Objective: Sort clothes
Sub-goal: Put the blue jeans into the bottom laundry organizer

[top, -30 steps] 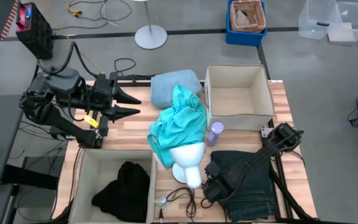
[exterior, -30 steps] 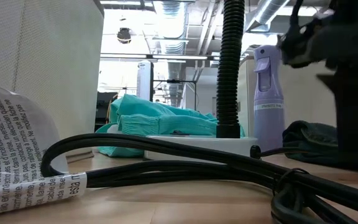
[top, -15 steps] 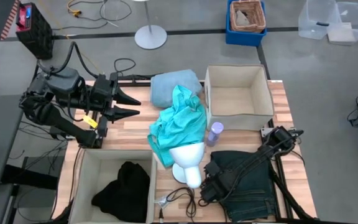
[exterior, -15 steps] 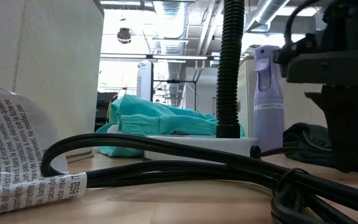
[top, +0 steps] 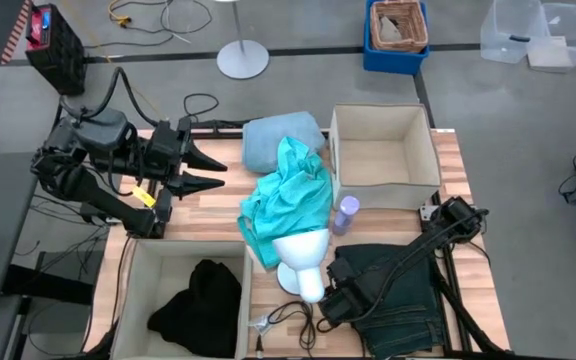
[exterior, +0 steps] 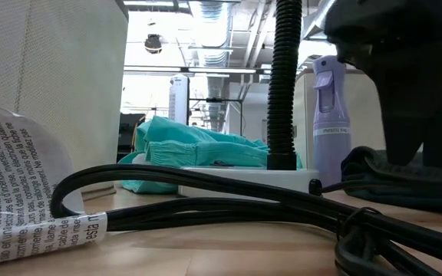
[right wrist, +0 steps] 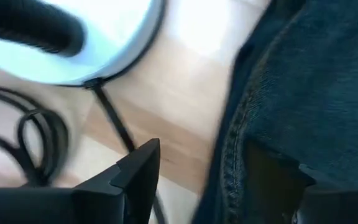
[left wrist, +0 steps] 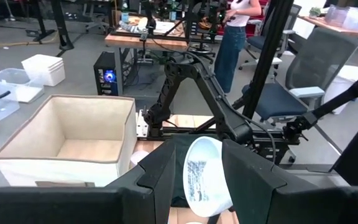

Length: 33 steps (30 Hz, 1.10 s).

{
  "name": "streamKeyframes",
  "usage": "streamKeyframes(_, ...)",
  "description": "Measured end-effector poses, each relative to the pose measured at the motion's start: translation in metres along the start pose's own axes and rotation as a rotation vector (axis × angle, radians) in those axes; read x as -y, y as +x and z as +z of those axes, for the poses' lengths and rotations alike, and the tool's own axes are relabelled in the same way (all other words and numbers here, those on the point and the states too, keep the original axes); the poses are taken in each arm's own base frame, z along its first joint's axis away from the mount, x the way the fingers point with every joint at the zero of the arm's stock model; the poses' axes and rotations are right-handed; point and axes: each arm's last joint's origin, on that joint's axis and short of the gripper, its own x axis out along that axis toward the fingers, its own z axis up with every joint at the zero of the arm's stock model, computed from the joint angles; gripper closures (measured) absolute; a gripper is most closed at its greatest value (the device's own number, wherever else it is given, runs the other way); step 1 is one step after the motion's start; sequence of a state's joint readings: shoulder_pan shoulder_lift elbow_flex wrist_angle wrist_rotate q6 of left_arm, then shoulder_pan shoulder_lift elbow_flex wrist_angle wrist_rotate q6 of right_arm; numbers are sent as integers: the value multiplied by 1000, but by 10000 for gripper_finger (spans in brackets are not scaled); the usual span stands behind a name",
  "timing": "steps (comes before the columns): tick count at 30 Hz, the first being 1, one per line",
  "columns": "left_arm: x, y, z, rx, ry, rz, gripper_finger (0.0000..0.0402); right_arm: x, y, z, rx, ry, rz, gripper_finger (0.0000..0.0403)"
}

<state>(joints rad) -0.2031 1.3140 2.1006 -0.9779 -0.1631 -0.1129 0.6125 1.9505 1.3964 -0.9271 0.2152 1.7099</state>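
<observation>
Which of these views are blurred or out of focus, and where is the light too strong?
Right wrist view: smeared throughout; the jeans seam and the right gripper fingers look soft. Low view: the near black cable and printed label are in focus, and the room windows behind are washed out. High view: evenly lit and sharp. Left wrist view: clear beyond the left gripper.

Black cables (exterior: 229, 203) cross the wooden table (exterior: 167, 249). Behind lie a teal shirt (exterior: 198, 149) and lilac bottle (exterior: 330, 123); a dark gripper (exterior: 409, 84), probably the right, presses on jeans (exterior: 382, 172).
</observation>
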Motion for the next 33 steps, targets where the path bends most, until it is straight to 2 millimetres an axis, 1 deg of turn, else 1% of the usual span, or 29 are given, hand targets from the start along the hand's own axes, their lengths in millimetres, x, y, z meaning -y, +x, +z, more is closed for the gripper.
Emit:
streamKeyframes(2,0,0,0,0,-1,0,276,2,1,0,-4,8,-24,144)
streamKeyframes(5,0,0,0,0,-2,0,276,8,9,0,3,38,-89,127)
streamKeyframes(10,0,0,0,1,-3,0,276,13,22,-1,-10,17,-136,103)
streamKeyframes(12,0,0,0,2,-4,0,276,13,29,-1,-11,14,-161,97)
streamKeyframes(17,0,0,0,3,-7,0,276,17,34,0,-42,39,-247,92)
streamKeyframes(22,0,0,0,4,-6,0,276,19,34,0,-55,49,-264,100)
streamKeyframes(27,0,0,0,4,-5,0,276,20,34,0,-61,51,-282,118)
streamKeyframes(30,0,0,0,4,-5,1,276,21,34,-1,-74,51,-291,135)
streamKeyframes(33,0,0,0,4,-5,1,276,22,34,-1,-80,51,-299,162)
